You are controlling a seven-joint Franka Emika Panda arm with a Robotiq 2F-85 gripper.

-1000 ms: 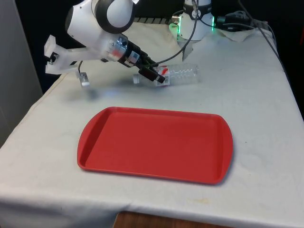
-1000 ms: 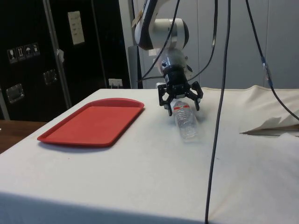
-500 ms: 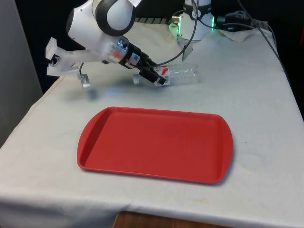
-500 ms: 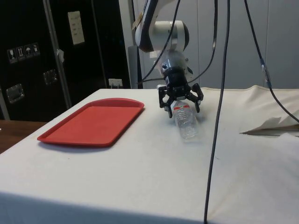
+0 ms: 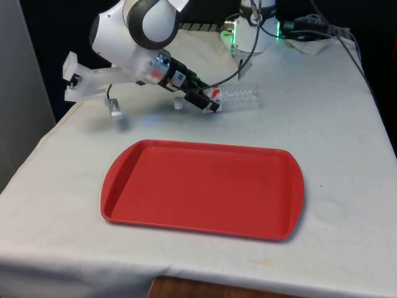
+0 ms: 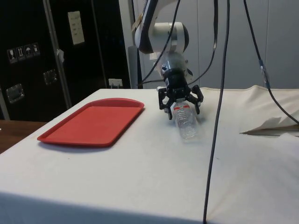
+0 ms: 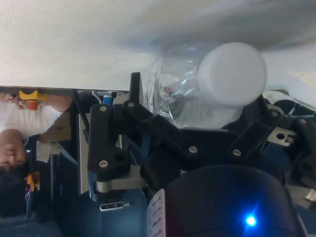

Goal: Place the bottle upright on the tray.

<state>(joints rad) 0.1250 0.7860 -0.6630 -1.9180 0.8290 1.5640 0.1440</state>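
The bottle lies on its side on the cloth, beyond the tray's far edge and apart from it. The gripper is at its capped end, fingers spread on either side of the neck, released, not clamping it. The white cap faces the wrist. A person stands in the background.

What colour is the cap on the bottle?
White; the cap shows best in the wrist view, on the clear bottle.

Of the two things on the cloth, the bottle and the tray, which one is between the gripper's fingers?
The clear bottle, lying on its side, cap toward the gripper. The red tray lies apart, with nothing on it.
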